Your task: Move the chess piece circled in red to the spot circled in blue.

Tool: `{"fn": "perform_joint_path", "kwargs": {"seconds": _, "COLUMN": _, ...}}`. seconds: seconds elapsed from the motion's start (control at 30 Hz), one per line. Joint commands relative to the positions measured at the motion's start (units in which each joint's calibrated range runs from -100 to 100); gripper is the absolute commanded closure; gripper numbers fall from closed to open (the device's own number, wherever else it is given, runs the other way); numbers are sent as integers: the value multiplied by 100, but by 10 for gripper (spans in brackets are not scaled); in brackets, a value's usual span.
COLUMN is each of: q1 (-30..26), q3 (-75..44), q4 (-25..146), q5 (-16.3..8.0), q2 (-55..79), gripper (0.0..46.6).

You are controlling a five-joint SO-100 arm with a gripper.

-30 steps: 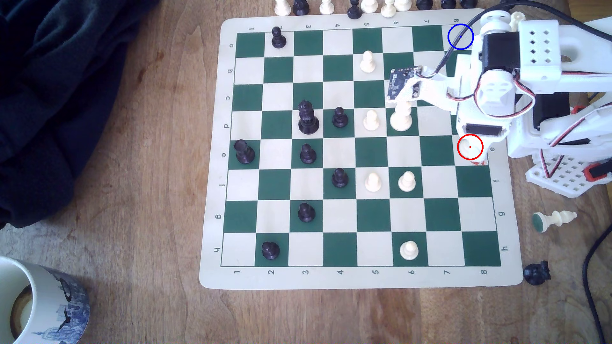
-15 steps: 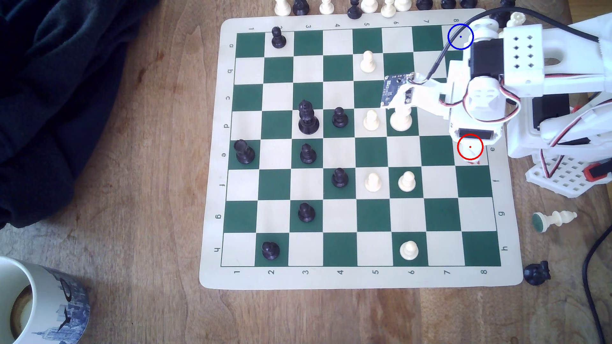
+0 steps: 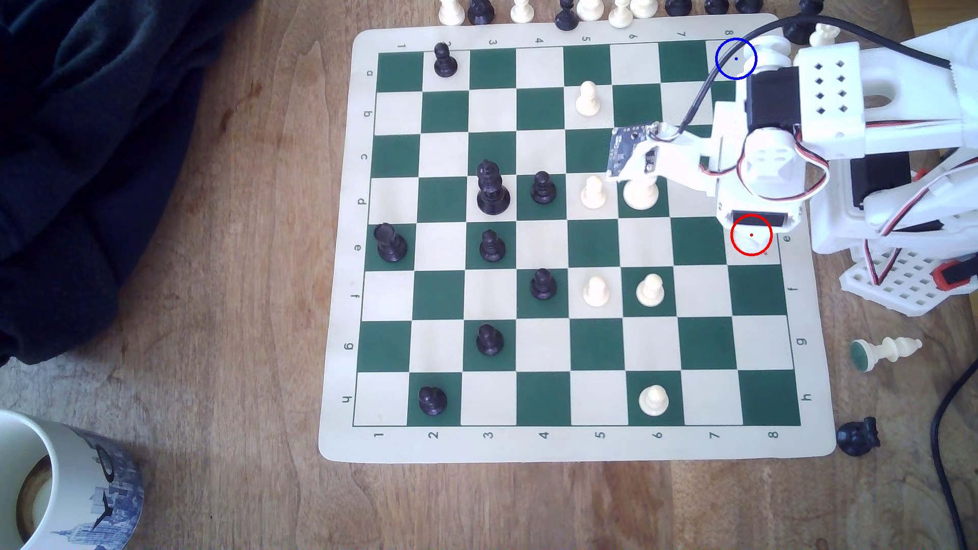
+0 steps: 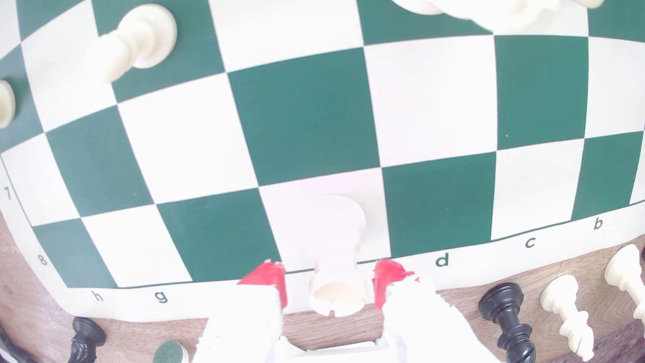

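In the wrist view the tool [image 4: 330,282] straddles the short cream-white rook with a hollow cup-like top [image 4: 336,258]: its two red-tipped white fingers [image 4: 270,279] stand one on each side of the piece, spread a little wider than the rook, with a thin gap on both sides, so nothing is gripped. The rook stands upright on a cream edge square of the green-and-cream chessboard mat [image 4: 303,122], by the printed border between letters d and g.

Compared with one second ago, the exterior view shows the white arm [image 3: 767,158] swung toward that view's left and lower over the red-ringed square [image 3: 751,235], its wrist now covering more of the ring; the pieces on the board lie as they did.

The rook is under the wrist at that red ring, mostly hidden. The blue-ringed cream corner square [image 3: 735,58] lies well apart, further along the same edge, partly overlapped by the arm and its black cable [image 3: 698,100].

At the exterior view's lower left, on the wooden table [image 3: 211,317], stands a white mug with blue print [image 3: 69,486]; what it holds is unclear.
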Motion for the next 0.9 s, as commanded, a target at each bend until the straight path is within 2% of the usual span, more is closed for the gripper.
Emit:
{"fn": "perform_joint_path", "kwargs": {"seconds": 0.0, "q1": -10, "q3": -21, "q4": 16, "q5": 15, "q2": -33, "gripper": 356}}
{"fn": "perform_joint_path", "kwargs": {"seconds": 0.07, "q1": -10, "q3": -21, "q4": 16, "q5": 15, "q2": -33, "gripper": 371}}
{"fn": "perform_joint_path", "kwargs": {"seconds": 0.13, "q1": -10, "q3": -21, "q4": 16, "q5": 15, "q2": -33, "gripper": 408}}
{"fn": "perform_joint_path", "kwargs": {"seconds": 0.47, "q1": -73, "q3": -120, "q4": 156, "q5": 5, "q2": -304, "gripper": 430}}
{"fn": "perform_joint_path", "kwargs": {"seconds": 0.67, "q1": -112, "q3": -1000, "q4": 745, "q5": -83, "q2": -627, "gripper": 449}}
{"fn": "perform_joint_path", "kwargs": {"seconds": 0.7, "q1": -42, "q3": -1235, "q4": 909, "q5": -83, "q2": -559, "gripper": 464}}
{"fn": "perform_joint_path", "kwargs": {"seconds": 0.87, "q1": 130, "q3": -2432, "q4": 1761, "q5": -430, "q2": -168, "gripper": 464}}
